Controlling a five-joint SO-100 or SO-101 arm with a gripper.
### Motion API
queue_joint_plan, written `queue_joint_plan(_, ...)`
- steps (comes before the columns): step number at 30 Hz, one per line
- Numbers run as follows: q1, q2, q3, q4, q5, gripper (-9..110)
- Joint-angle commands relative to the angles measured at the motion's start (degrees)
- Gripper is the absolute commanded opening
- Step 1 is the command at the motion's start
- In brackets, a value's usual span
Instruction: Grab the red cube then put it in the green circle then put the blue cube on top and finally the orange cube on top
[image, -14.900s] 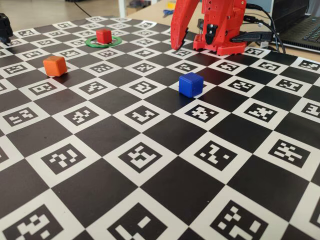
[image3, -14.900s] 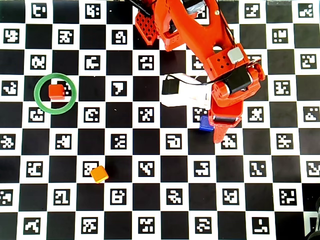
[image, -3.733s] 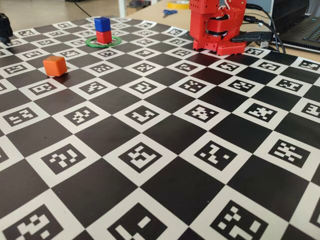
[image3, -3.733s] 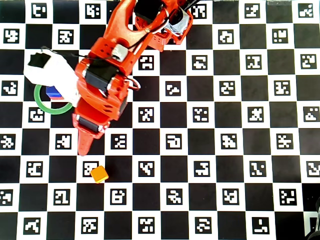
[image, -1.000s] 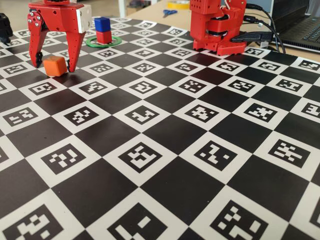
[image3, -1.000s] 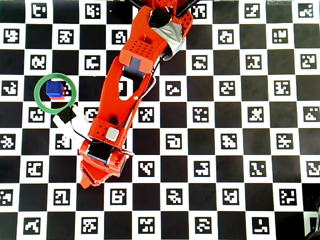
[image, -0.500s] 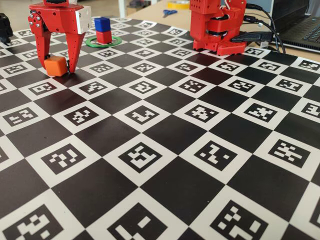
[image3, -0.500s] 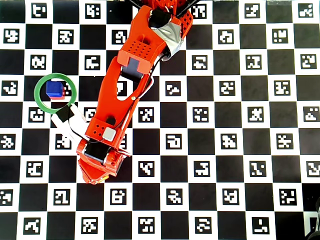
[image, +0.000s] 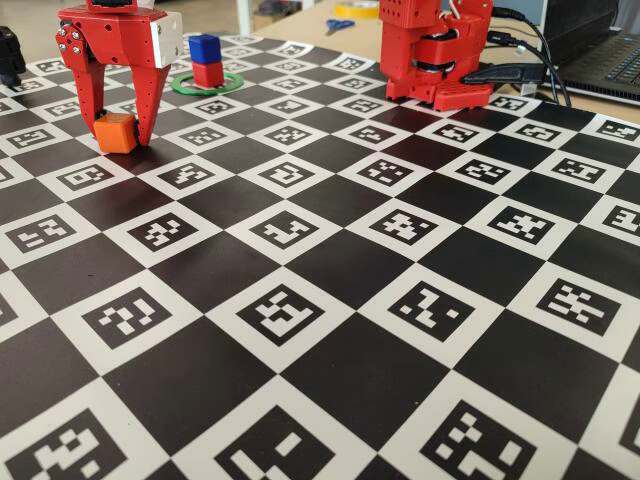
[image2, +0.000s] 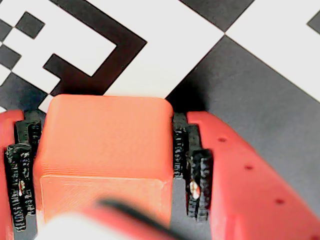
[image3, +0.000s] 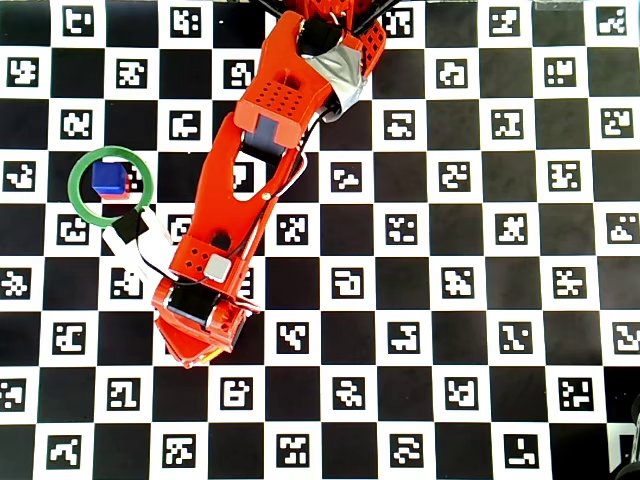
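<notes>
jaws clamp orange cube (image2: 105, 155); overhead view hides it.

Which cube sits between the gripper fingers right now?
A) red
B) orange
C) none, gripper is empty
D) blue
B: in the wrist view the orange cube fills the gap between the gripper's black pads, and the fixed view shows it on the board between the fingertips, while the blue cube sits on the red cube inside the green circle.
</notes>
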Motion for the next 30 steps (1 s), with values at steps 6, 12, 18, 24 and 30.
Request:
queue_joint_plan(6,0.8,5.4,-4.6,1.2,-2.0,7)
queue_joint_plan(12,0.8,9.3,-4.7,4.7,-3.5,6)
queue_joint_plan(18,0.9,14.2,-4.7,9.2,-6.8,5)
queue_joint_plan(24,2.2,20.5,-2.9,12.4,-12.0,5)
queue_joint_plan(30,4.9,26.6,0.6,13.3,-21.5,4)
